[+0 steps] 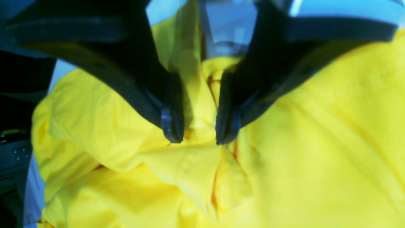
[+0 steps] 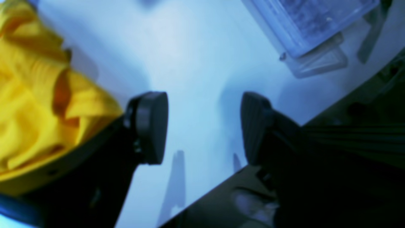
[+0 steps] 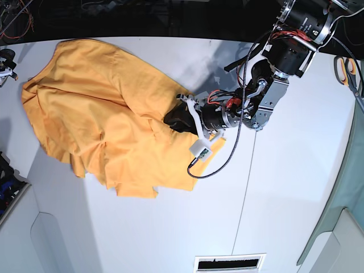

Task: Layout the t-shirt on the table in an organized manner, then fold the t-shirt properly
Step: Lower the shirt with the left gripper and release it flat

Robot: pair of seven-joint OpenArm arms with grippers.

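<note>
— Left gripper [image 1: 199, 141] was part open over the t-shirt [image 1: 316, 142], its tips apart.
— And the right gripper [image 2: 204, 126]?
— Jaws apart over the table [image 2: 190, 57], shirt bunched beside one finger.

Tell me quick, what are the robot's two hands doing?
Left gripper: part open over the t-shirt.
Right gripper: open, holding nothing.

right gripper [image 2: 204, 128]: jaws spread wide, bare white table between the pads, nothing held
t-shirt [image 2: 28, 104]: crumpled yellow folds at left, beside the left-hand finger
table [image 2: 190, 57]: white
clear plastic object [image 2: 303, 28]: upper right, blurred
</note>
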